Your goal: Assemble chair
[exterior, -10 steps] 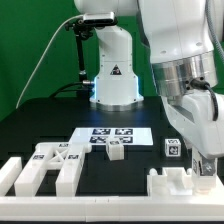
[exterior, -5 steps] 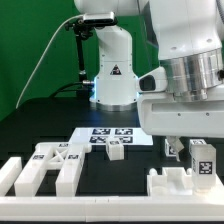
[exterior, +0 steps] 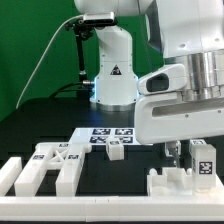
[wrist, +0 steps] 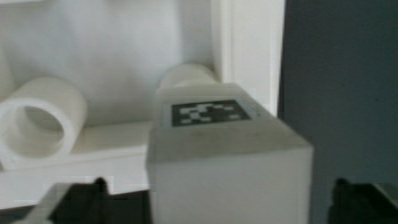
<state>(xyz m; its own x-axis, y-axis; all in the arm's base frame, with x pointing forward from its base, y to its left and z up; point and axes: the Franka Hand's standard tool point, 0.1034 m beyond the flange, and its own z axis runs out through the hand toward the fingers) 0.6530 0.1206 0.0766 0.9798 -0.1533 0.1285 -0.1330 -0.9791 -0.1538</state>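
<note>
A white chair bar with a black-and-white tag (exterior: 201,158) stands at the exterior view's right, just right of a white blocky chair part (exterior: 172,186). My gripper (exterior: 190,152) hangs right over this bar. In the wrist view the tagged bar (wrist: 222,125) runs between my two dark fingertips (wrist: 80,200), with a gap showing on each side, so my gripper (wrist: 217,205) is open and straddles it. Beside the bar a round white peg or tube end (wrist: 45,120) of the part below shows. More tagged chair parts (exterior: 50,162) lie at the front left.
The marker board (exterior: 95,131) lies in the middle, with a small white chair block (exterior: 116,151) at its front edge. The robot base (exterior: 112,80) stands behind. A plain white border rail (exterior: 100,214) runs along the front. My arm's large white body hides the back right.
My arm has swung, filling more of the exterior view's right. The tagged bar came into clearer sight half a second ago and has stayed in place since.
</note>
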